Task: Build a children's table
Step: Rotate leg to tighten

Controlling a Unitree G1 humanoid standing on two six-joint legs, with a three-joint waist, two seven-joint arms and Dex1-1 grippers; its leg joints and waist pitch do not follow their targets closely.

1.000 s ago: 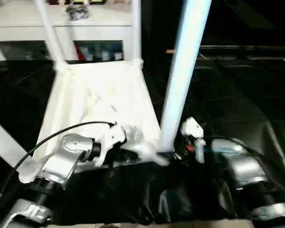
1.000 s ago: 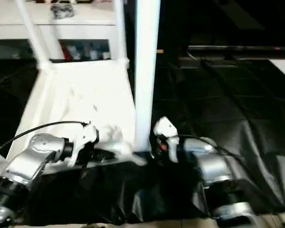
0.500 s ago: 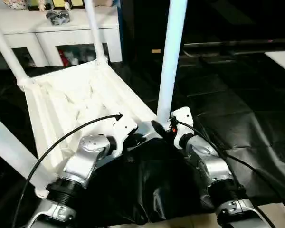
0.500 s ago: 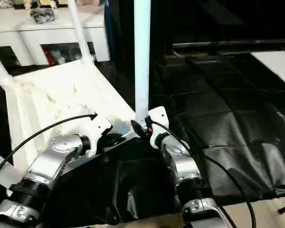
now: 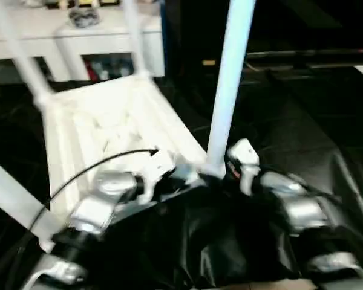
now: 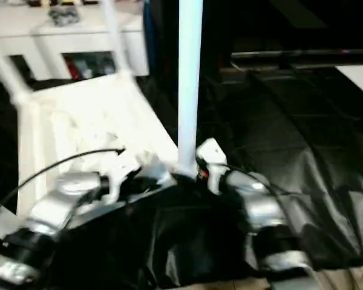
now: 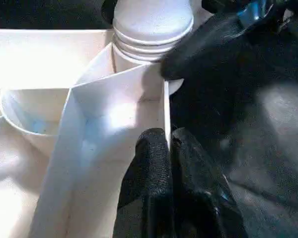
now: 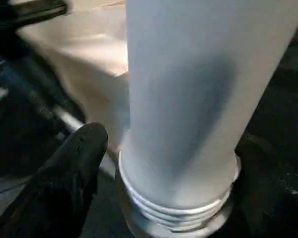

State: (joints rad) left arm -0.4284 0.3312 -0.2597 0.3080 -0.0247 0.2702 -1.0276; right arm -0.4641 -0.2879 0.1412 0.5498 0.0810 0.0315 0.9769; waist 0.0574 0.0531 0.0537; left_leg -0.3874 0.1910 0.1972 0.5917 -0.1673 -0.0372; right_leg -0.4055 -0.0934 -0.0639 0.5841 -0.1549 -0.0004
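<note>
The children's table lies upside down: a white ribbed tabletop (image 5: 103, 127) with legs standing up from its corners. The near right leg (image 5: 228, 90) stands upright in its round socket, a few threads showing at its base (image 8: 181, 208). My right gripper (image 5: 225, 172) is open around that base, one finger (image 8: 77, 168) on each side, with small gaps to the tube. My left gripper (image 7: 166, 153) is shut on the tabletop's thin rim wall (image 7: 165, 109) next to the same socket. Two far legs (image 5: 25, 60) and a near left leg (image 5: 12, 193) also show.
A white cabinet (image 5: 103, 36) with small items on top stands behind the tabletop. Crinkled black sheeting (image 5: 302, 121) covers the surface all around. A black cable (image 5: 91, 169) loops over my left forearm.
The head camera has shifted and tilted. Both grippers stay at the tabletop's near right corner, and the leg still stands upright there.
</note>
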